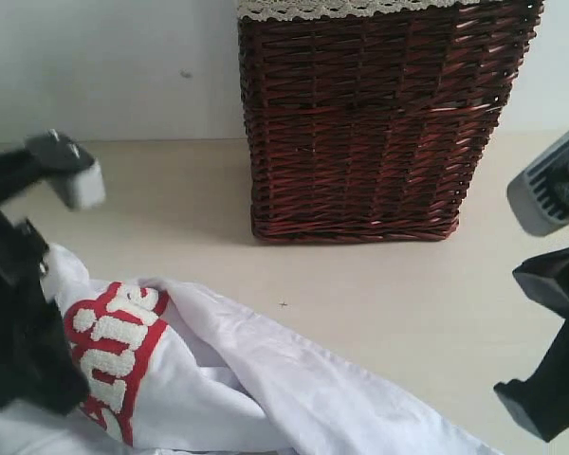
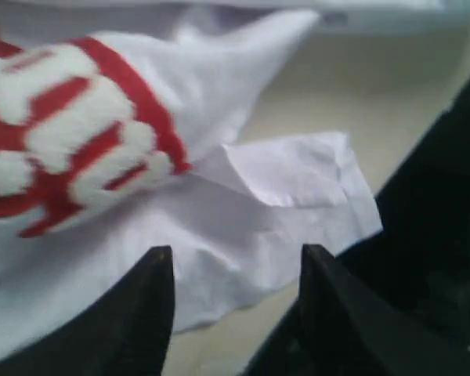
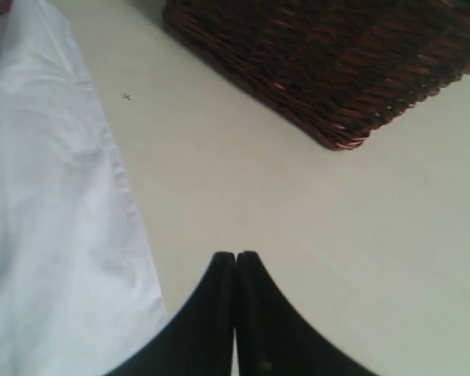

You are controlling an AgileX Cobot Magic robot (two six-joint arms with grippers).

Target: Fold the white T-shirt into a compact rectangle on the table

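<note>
Fingers of your left gripper [image 2: 236, 262] stand apart at the near left, hovering over a crumpled fold of the white T-shirt [image 1: 266, 389] and clamping nothing. The shirt lies bunched on the table [image 1: 379, 294], from near left to near centre. Closing here risks pinching several layers, which would drag the heap instead of folding it. At far centre stands the basket [image 1: 379, 123]. At right, your right gripper [image 3: 235, 262] is closed and empty above bare table, beside the cloth's edge. Sleeves and collar cannot be made out, and the shirt's near part is cut off.
</note>
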